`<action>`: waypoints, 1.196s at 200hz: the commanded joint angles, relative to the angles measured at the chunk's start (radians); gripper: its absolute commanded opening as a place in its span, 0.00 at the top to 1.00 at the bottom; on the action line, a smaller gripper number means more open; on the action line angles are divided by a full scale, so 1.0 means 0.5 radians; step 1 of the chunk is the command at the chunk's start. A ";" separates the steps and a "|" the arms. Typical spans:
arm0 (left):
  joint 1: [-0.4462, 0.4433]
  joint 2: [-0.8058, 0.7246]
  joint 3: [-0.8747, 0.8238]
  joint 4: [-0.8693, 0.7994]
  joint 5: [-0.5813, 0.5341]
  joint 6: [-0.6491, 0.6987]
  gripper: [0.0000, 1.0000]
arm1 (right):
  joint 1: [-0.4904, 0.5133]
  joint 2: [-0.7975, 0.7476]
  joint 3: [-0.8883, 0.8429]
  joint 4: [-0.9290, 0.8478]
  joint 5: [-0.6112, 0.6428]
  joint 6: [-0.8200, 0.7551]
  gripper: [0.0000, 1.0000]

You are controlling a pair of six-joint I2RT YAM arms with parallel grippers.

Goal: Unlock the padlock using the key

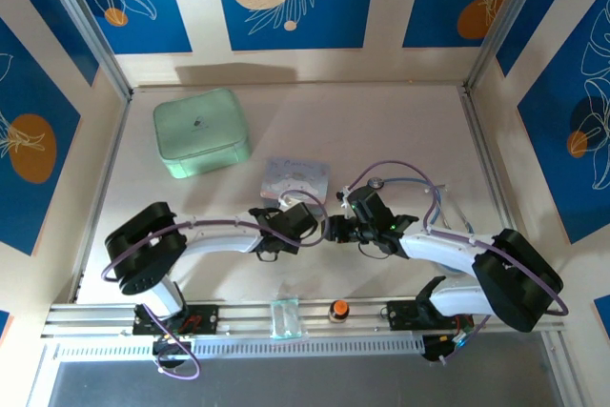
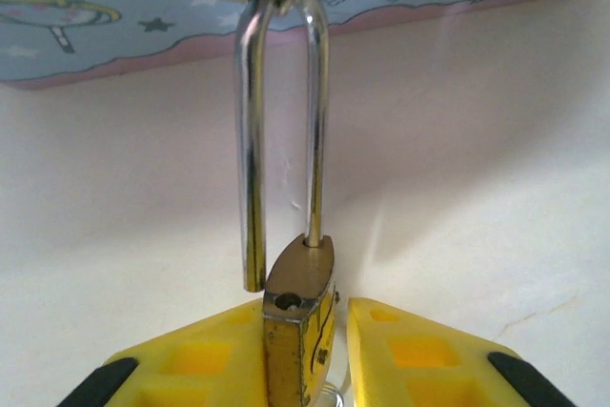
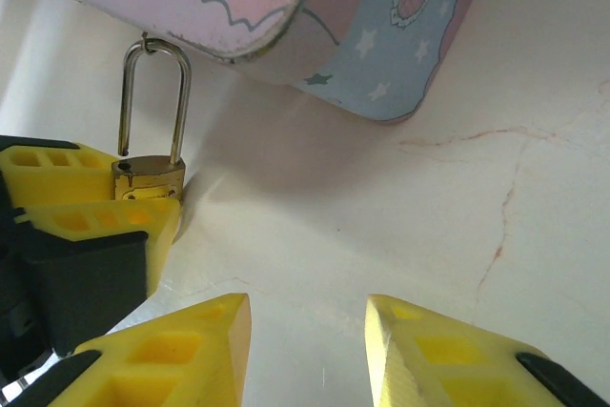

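While left fingers [image 2: 195, 361] pinch the padlock [image 2: 301, 312], shackle [image 2: 250, 140] open, right fingers [image 3: 186, 355] spread wide

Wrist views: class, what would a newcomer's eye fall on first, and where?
The brass padlock sits bottom centre between the left gripper's yellow fingers, its silver shackle open on one side and hooked to the cartoon box above. In the right wrist view, the right gripper gapes open, empty, in the foreground.
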 commanded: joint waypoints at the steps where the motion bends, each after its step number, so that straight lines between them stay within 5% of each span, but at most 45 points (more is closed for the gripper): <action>1: -0.022 0.081 0.089 -0.113 -0.133 0.056 0.74 | 0.006 0.022 -0.024 0.036 0.044 0.031 0.64; 128: -0.181 0.008 0.226 -0.215 -0.048 0.000 0.62 | 0.025 -0.032 -0.085 0.114 0.018 0.041 0.64; 187: 0.203 -0.714 -0.099 0.068 0.224 0.177 0.37 | 0.196 0.107 0.111 0.144 -0.177 -0.129 0.53; 239: 0.438 -0.929 -0.401 0.428 0.545 0.057 0.35 | 0.305 0.590 0.467 0.001 -0.005 -0.116 0.54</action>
